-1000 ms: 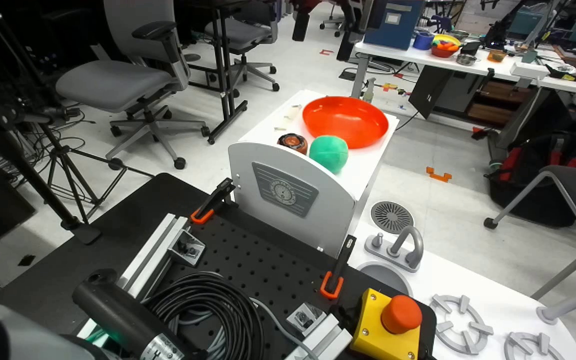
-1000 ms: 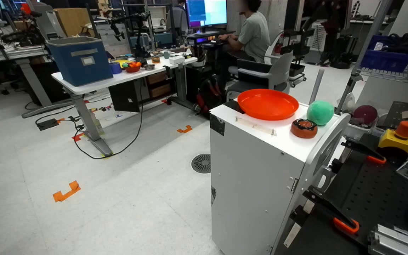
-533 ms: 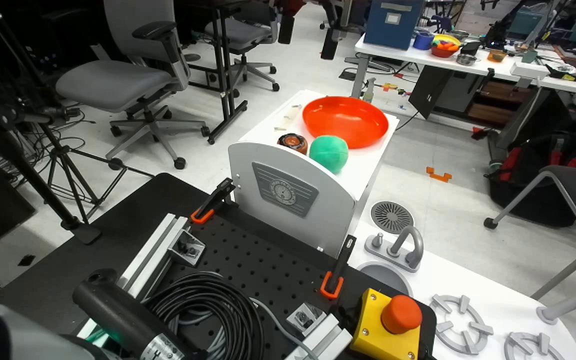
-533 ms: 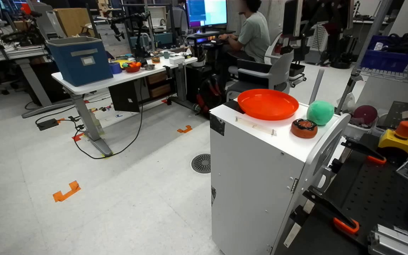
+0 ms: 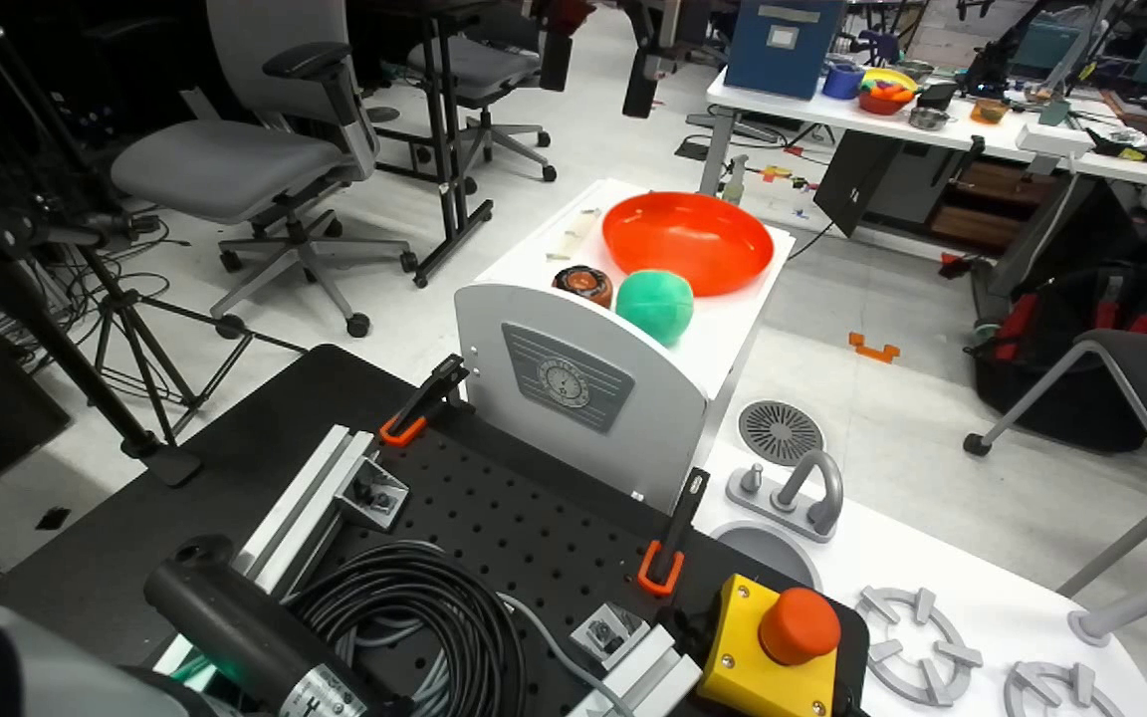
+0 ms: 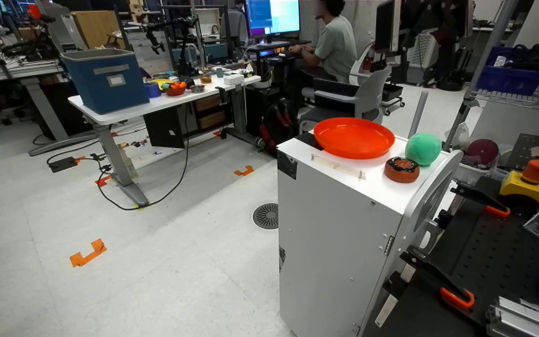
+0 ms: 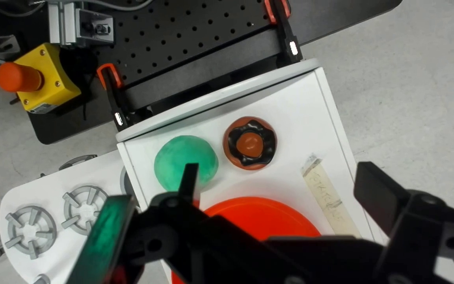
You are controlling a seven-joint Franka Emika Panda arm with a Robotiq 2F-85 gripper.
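My gripper (image 5: 597,82) hangs high at the top of an exterior view, with its two black fingers wide apart and nothing between them. In the wrist view its fingers (image 7: 280,183) frame the white cabinet top (image 7: 294,114) below. An orange-red round bowl (image 7: 258,217) lies there, partly hidden by the gripper; it also shows in both exterior views (image 5: 688,244) (image 6: 353,138). A green ball (image 7: 179,154) (image 5: 655,307) (image 6: 423,149) sits beside a brown, donut-like toy with a black wavy ring (image 7: 250,144) (image 5: 583,286) (image 6: 401,170). The gripper touches none of them.
A raised grey panel (image 5: 583,373) stands along the cabinet's near edge. Beside it is a black perforated table (image 5: 514,508) with clamps (image 5: 673,533), cables (image 5: 414,617) and a yellow-red stop button (image 5: 773,637). A toy sink tap (image 5: 817,498) stands alongside. Masking tape (image 7: 327,197) marks the top.
My gripper has moved left and slightly down in an exterior view, with its fingers still apart. The bowl, ball and brown toy have not moved.
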